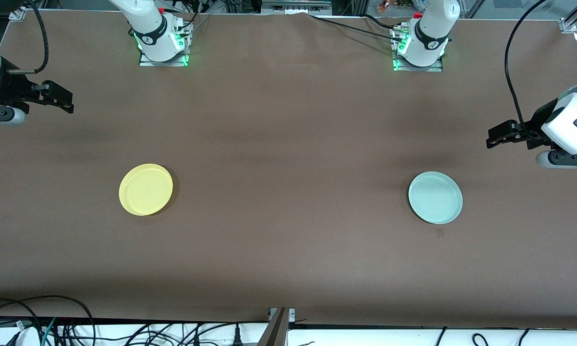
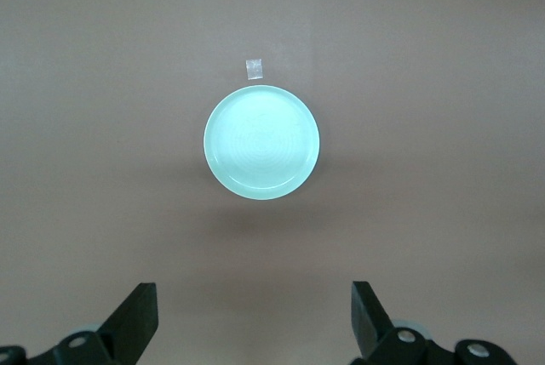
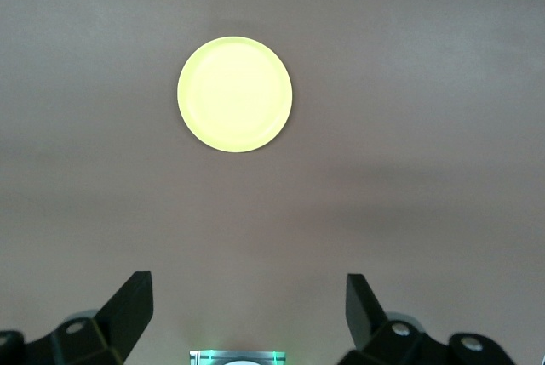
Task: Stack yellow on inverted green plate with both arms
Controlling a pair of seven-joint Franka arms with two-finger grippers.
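Waiting high at the table ends, left gripper [image 2: 255, 318] and right gripper [image 3: 249, 310] hold fingers apart, empty. Green plate [image 1: 435, 197] lies rim-up, well apart from yellow plate [image 1: 145, 189]. Next step, likely: inverting green.
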